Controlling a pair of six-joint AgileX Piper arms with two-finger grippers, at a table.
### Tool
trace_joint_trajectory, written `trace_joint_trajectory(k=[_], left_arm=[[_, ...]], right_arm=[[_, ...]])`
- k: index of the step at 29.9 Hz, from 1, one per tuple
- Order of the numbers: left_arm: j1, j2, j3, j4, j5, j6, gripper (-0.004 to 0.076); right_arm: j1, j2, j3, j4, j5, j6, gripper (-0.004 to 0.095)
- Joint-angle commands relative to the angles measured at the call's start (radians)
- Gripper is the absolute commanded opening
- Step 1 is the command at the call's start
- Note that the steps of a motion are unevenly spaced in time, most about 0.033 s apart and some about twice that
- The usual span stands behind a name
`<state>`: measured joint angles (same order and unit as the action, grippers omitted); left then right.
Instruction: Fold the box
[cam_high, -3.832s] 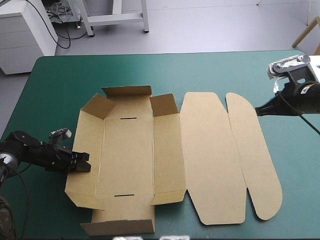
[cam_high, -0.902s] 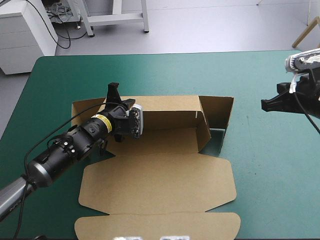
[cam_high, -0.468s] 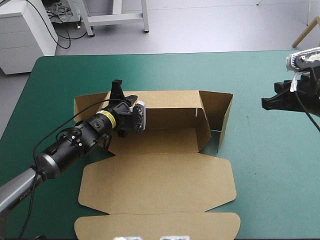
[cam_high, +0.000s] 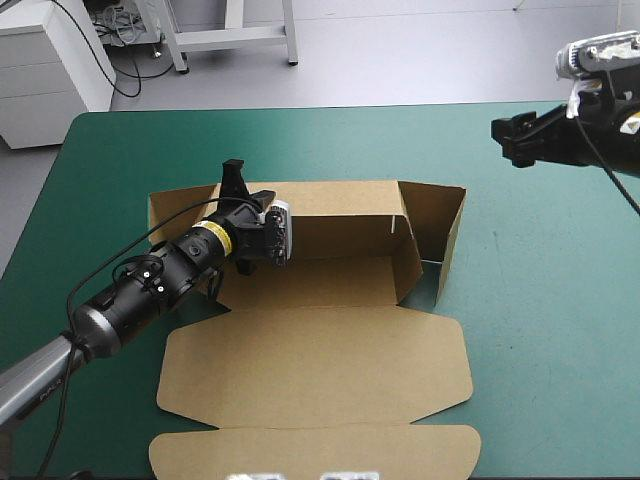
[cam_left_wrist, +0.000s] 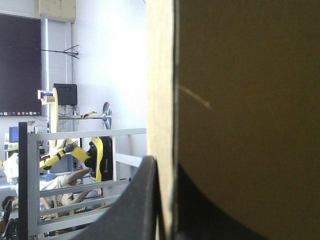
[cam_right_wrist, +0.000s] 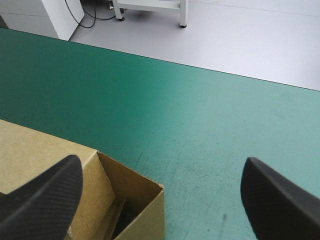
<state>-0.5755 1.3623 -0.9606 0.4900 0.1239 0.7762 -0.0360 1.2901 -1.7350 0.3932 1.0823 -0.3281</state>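
Teal-green desk (cam_high: 520, 300) spreads under everything, and the brown box (cam_high: 320, 285) lies at its middle. Its long back wall (cam_high: 340, 215) and right end wall (cam_high: 435, 225) stand raised, while the lid (cam_high: 320, 365) lies flat toward the near edge. My left hand (cam_left_wrist: 162, 167) is pinching the back wall near its left end, the board's edge upright between my black fingers (cam_left_wrist: 137, 200), which are all but pressed together. My right hand (cam_right_wrist: 161, 167) hovers above the desk's far right part, apart from the box, its fingers spread wide, with the box's raised right corner ahead of and below it.
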Motion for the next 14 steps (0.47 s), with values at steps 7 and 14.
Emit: trace_joint_trajectory(k=[7, 14], left_arm=[[-0.013, -0.005, -0.01, -0.035, 0.008, -0.028, -0.001], [-0.013, -0.005, -0.01, -0.035, 0.012, -0.028, -0.001]], right_arm=[[-0.005, 0.224, -0.205, 0.152, 0.042, -0.037, 0.0802], [0.042, 0.377, -0.257, 0.201, 0.04, -0.052, 0.08]])
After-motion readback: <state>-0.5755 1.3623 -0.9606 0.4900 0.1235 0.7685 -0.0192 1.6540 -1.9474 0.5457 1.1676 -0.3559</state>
